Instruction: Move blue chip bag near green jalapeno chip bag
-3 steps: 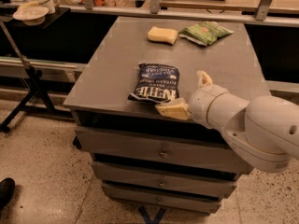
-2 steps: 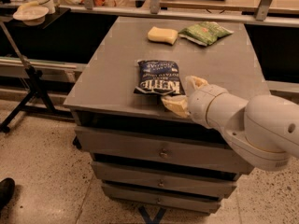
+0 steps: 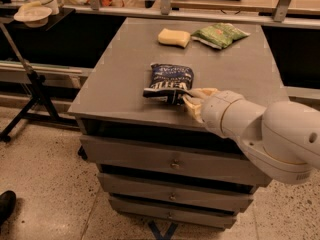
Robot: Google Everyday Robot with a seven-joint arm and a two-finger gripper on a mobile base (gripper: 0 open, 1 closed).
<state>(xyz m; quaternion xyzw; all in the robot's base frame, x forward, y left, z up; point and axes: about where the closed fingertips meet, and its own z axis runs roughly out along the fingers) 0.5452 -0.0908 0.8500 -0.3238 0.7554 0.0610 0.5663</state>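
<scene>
Item 1: blue chip bag (image 3: 168, 82). Lies at the centre of the frame, on the grey cabinet top (image 3: 115, 69), nearer the front edge than the back. Its near edge looks crumpled and slightly raised.

Item 2: gripper (image 3: 186, 99). Reaches in from the lower right of the frame. Its 2 pale fingers (image 3: 202, 91) are closed on the bag's near right corner, so the bag appears to be held.

Item 3: green jalapeno chip bag (image 3: 220, 34). Lies flat at the upper right of the cabinet top, close to the back edge and well apart from the blue bag.

Item 4: pale yellow block (image 3: 174, 37). Sits just left of the green bag, between it and the upper centre of the frame.

Status: the grasp looks made. The blue bag is not yet near the green one, and an open stretch of cabinet top lies between them.

Remaining, as judged: carry or slide the bag toward the upper right, keep it off the yellow block, set it down beside the green bag, and let go.
</scene>
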